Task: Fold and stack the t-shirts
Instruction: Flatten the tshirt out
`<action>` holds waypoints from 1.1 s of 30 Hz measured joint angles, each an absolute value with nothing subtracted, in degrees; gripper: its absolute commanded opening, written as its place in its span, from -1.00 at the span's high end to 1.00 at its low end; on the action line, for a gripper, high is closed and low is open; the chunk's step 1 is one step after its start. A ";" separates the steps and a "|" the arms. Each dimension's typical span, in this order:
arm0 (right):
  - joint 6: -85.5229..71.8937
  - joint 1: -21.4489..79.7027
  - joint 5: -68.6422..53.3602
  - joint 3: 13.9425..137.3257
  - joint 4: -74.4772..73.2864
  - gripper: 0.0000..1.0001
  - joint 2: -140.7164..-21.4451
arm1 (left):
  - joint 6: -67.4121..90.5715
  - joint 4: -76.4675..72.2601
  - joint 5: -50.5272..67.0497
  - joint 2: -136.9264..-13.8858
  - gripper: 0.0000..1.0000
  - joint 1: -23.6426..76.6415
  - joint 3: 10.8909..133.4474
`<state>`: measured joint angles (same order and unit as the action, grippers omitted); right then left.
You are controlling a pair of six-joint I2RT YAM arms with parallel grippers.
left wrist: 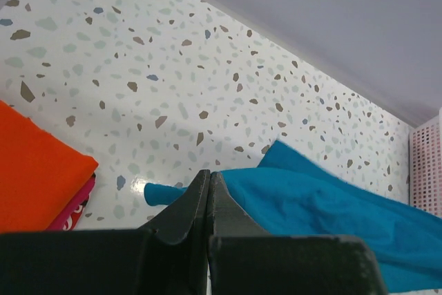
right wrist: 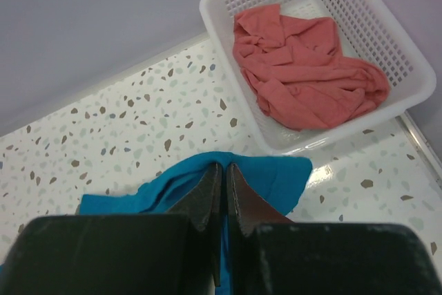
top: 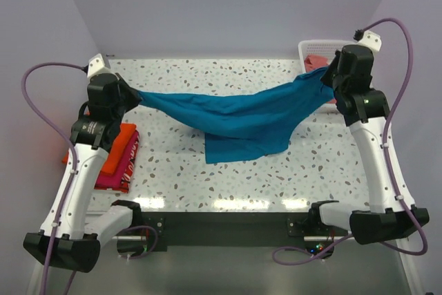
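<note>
A teal-blue t-shirt (top: 238, 117) hangs stretched between my two grippers above the table, its middle sagging onto the surface. My left gripper (top: 132, 94) is shut on its left end; in the left wrist view (left wrist: 208, 175) the cloth (left wrist: 324, 208) trails right from the closed fingertips. My right gripper (top: 329, 75) is shut on its right end, seen in the right wrist view (right wrist: 224, 168) with cloth (right wrist: 276, 177) around the tips. A folded orange t-shirt (top: 119, 144) lies on a folded magenta-red one (top: 119, 174) at the left. A salmon-pink t-shirt (right wrist: 304, 67) lies crumpled in the basket.
A white lattice basket (right wrist: 394, 36) stands at the table's far right corner, just behind my right gripper. The folded stack lies beside my left arm (top: 79, 164). Grey walls close the table at the back and sides.
</note>
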<state>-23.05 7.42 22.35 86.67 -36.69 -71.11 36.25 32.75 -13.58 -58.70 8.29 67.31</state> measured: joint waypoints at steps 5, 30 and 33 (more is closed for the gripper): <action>-23.07 7.44 21.28 87.90 -38.87 1.00 -69.41 | 35.66 34.15 -13.63 -57.25 1.00 8.21 68.18; -25.85 10.52 10.98 119.90 -26.81 -0.60 -121.60 | 36.38 24.73 -17.72 -82.30 1.00 6.63 78.67; -24.86 12.27 11.53 119.92 -31.05 -0.64 -121.78 | 36.38 23.59 -18.24 -83.05 1.00 6.39 78.94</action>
<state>-24.86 12.27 11.53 119.92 -31.05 -121.78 36.38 23.59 -18.24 -83.05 6.39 78.94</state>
